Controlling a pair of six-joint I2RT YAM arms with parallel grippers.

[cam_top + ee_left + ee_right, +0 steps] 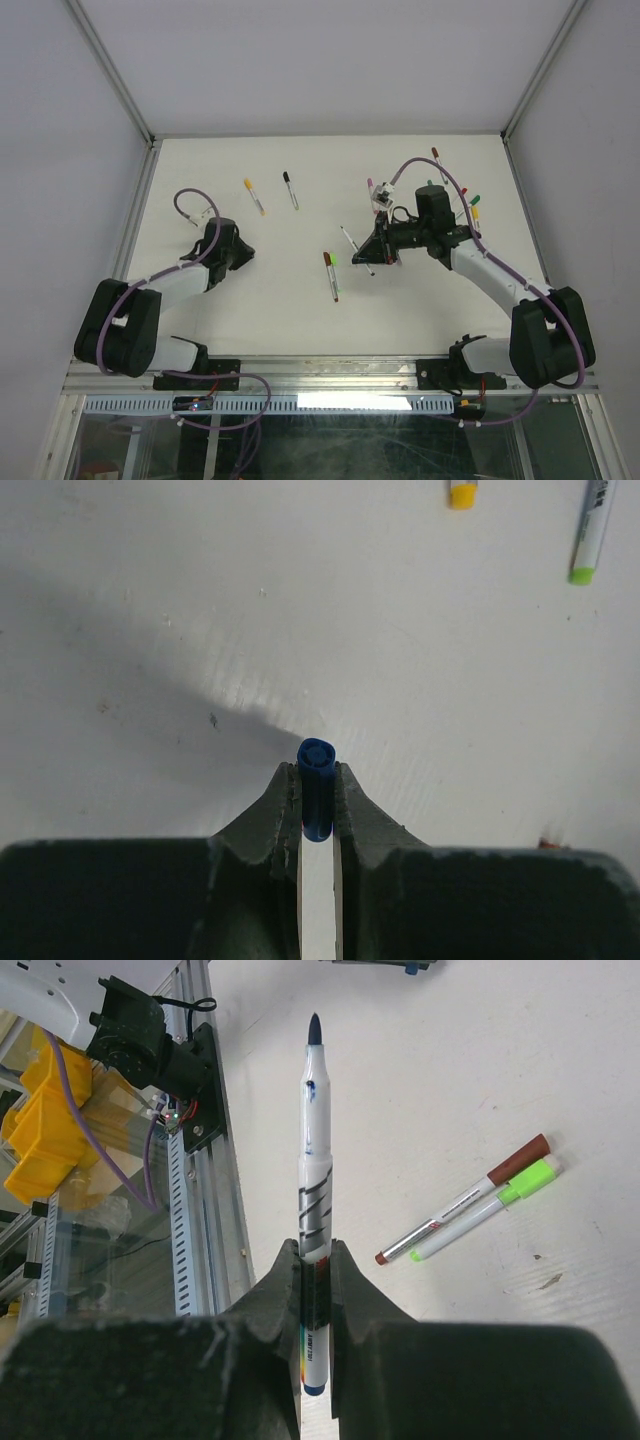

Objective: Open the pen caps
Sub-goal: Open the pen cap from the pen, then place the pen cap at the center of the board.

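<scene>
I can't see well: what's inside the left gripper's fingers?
A blue pen cap sits pinched in the left gripper. The fingers cover its lower part, so anything under it is hidden.

Shows only the top of the blue cap (316, 758); hides the rest in the left gripper (317, 778). Cuts off, above and right of the cap, a yellow pen end (462, 493) and a green-tipped pen (590, 535) at the top edge. Leaves an orange speck (548, 842) low right of the cap too small to tell, perhaps another cap. Shows the blue-tipped pen (314, 1140) tail sticking out of the right gripper (315, 1255).
</scene>
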